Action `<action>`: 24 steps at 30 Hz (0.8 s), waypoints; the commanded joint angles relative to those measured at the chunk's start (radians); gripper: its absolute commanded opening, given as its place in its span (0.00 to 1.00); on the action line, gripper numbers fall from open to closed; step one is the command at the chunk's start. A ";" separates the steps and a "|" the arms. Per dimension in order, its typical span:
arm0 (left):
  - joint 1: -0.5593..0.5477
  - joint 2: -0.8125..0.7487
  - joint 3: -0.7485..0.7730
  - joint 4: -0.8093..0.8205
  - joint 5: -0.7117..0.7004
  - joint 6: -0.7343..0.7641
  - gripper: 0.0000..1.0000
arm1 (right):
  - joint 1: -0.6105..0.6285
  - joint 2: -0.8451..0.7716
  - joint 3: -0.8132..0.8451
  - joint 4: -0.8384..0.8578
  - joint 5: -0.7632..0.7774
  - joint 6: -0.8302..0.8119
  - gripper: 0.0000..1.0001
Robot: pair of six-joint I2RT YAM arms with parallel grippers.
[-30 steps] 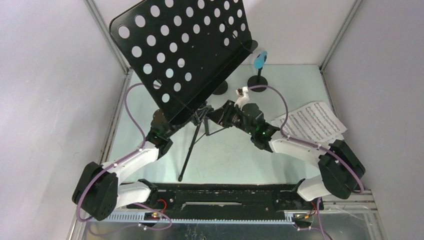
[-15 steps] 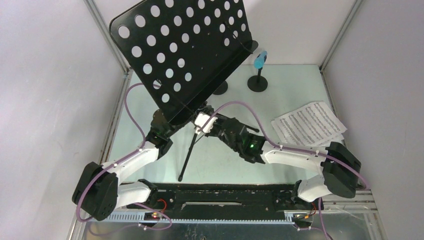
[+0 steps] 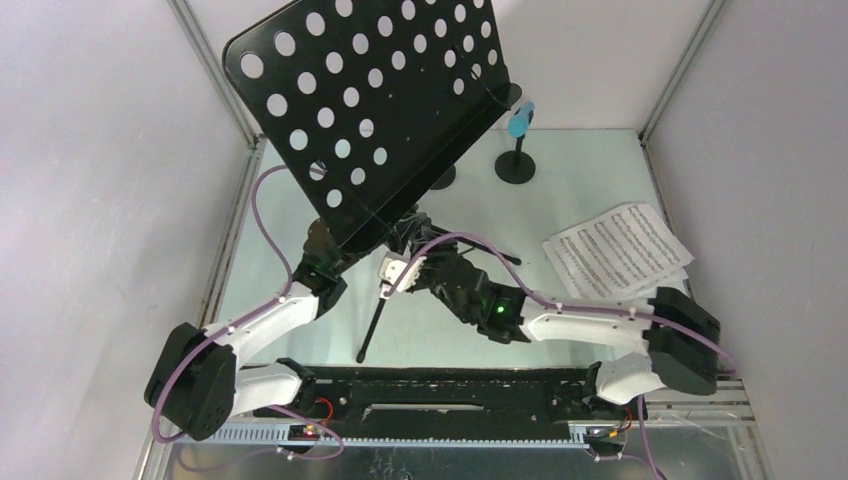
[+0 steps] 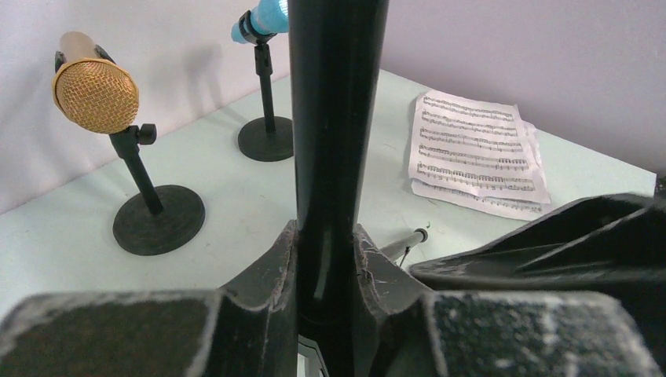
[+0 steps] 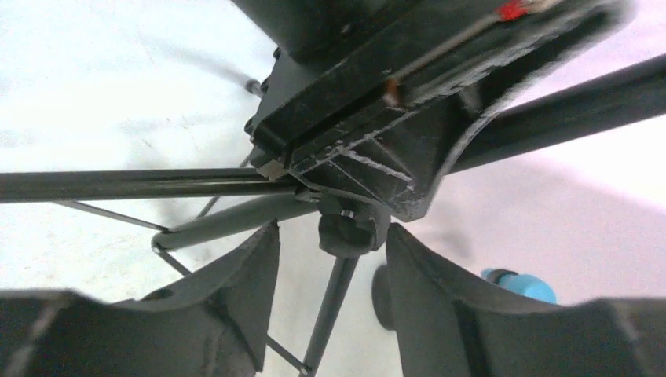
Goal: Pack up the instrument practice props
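Observation:
The black music rack with its perforated desk (image 3: 370, 110) stands tilted at the back left on thin tripod legs (image 3: 378, 315). My left gripper (image 3: 322, 252) (image 4: 328, 236) is shut on the rack's pole (image 4: 334, 141), just under the desk. My right gripper (image 3: 396, 270) (image 5: 331, 251) is open, with its fingers on either side of a black knob (image 5: 353, 232) at the tripod hub and a gap on each side. White sheet-music pages (image 3: 615, 250) (image 4: 475, 153) lie at the right. The light-blue microphone (image 3: 519, 120) (image 4: 267, 16) and the tan microphone (image 4: 94, 90) sit in their round-based holders at the back.
Grey walls close in the left, back and right sides of the pale green table (image 3: 470, 320). The tan microphone's holder base (image 3: 440, 178) peeks out under the desk edge. The right arm's purple cable (image 3: 470, 240) loops over the tripod area.
My right gripper has turned at the wrist, staying near the tripod hub under the desk, and its jaws have widened. The desk has shifted slightly. The left gripper has stayed put.

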 commanded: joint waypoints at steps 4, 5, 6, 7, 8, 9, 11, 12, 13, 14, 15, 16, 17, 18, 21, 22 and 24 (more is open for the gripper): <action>-0.026 0.058 -0.031 -0.268 0.070 -0.017 0.00 | -0.053 -0.276 -0.086 -0.027 -0.232 0.518 0.71; -0.026 0.056 -0.032 -0.270 0.067 -0.017 0.00 | -0.081 -0.304 -0.110 -0.011 -0.261 0.608 0.72; -0.026 0.055 -0.032 -0.271 0.064 -0.016 0.00 | -0.109 -0.326 -0.134 0.009 -0.289 0.703 0.72; -0.026 0.053 -0.032 -0.272 0.061 -0.015 0.00 | -0.143 -0.347 -0.161 0.031 -0.303 0.821 0.72; -0.026 0.053 -0.032 -0.274 0.059 -0.014 0.00 | -0.180 -0.363 -0.181 0.043 -0.307 0.948 0.71; -0.026 0.053 -0.032 -0.275 0.058 -0.012 0.00 | -0.214 -0.374 -0.195 0.041 -0.320 1.078 0.70; -0.026 0.061 -0.029 -0.275 0.057 -0.013 0.00 | -0.276 -0.382 -0.216 0.040 -0.334 1.318 0.68; -0.026 0.067 -0.026 -0.275 0.058 -0.013 0.00 | -0.294 -0.380 -0.223 0.044 -0.343 1.437 0.67; -0.026 0.072 -0.023 -0.275 0.058 -0.014 0.00 | -0.304 -0.373 -0.225 0.053 -0.362 1.519 0.66; -0.026 0.077 -0.019 -0.279 0.061 -0.015 0.00 | -0.307 -0.366 -0.225 0.068 -0.381 1.579 0.65; -0.026 0.078 -0.015 -0.281 0.065 -0.016 0.00 | -0.307 -0.359 -0.225 0.082 -0.392 1.651 0.65; -0.026 0.078 -0.015 -0.283 0.065 -0.015 0.00 | -0.314 -0.350 -0.224 0.089 -0.400 1.729 0.65; -0.026 0.074 -0.016 -0.282 0.067 -0.016 0.00 | -0.330 -0.340 -0.224 0.091 -0.416 1.838 0.65; -0.026 0.071 -0.017 -0.282 0.067 -0.017 0.00 | -0.348 -0.330 -0.225 0.087 -0.433 1.921 0.65; -0.027 0.061 -0.023 -0.281 0.062 -0.016 0.00 | -0.389 -0.286 -0.224 0.103 -0.502 2.063 0.66; -0.028 0.060 -0.023 -0.282 0.059 -0.016 0.00 | -0.395 -0.272 -0.224 0.121 -0.510 2.081 0.66; -0.028 0.062 -0.021 -0.282 0.060 -0.016 0.00 | -0.400 -0.247 -0.224 0.138 -0.537 2.116 0.66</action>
